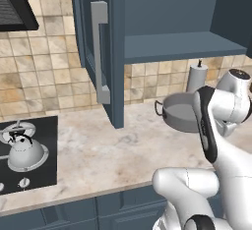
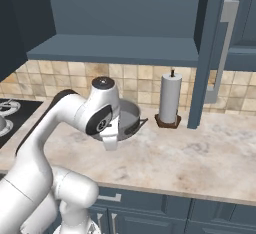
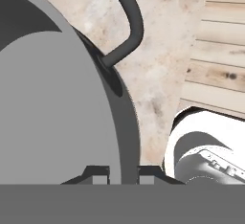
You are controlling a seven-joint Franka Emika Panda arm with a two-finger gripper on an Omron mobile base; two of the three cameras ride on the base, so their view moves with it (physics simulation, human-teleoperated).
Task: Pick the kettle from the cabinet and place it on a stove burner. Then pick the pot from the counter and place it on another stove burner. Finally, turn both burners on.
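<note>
The small silver kettle [image 1: 25, 153] with its black handle sits on a burner of the black cooktop [image 1: 47, 143] at the left. On the beige counter [image 1: 113, 150] beneath the open cabinet [image 1: 172, 47] is the wide grey pot [image 1: 181, 112], also in the right base view [image 2: 131, 120]. My hand is down at the pot's near rim, behind the arm. In the hand view the gripper [image 3: 125, 173] is shut on the pot [image 3: 57, 103], its wall between the two fingertips [image 3: 98, 173]. One loop handle [image 3: 129, 22] curves off the rim ahead.
The cabinet door [image 1: 115, 52] with its light-grey bar handle [image 1: 100, 52] hangs open over the counter, between stove and pot. A paper towel roll [image 2: 169, 100] stands just behind the pot. A range hood [image 1: 15, 3] hangs above the stove.
</note>
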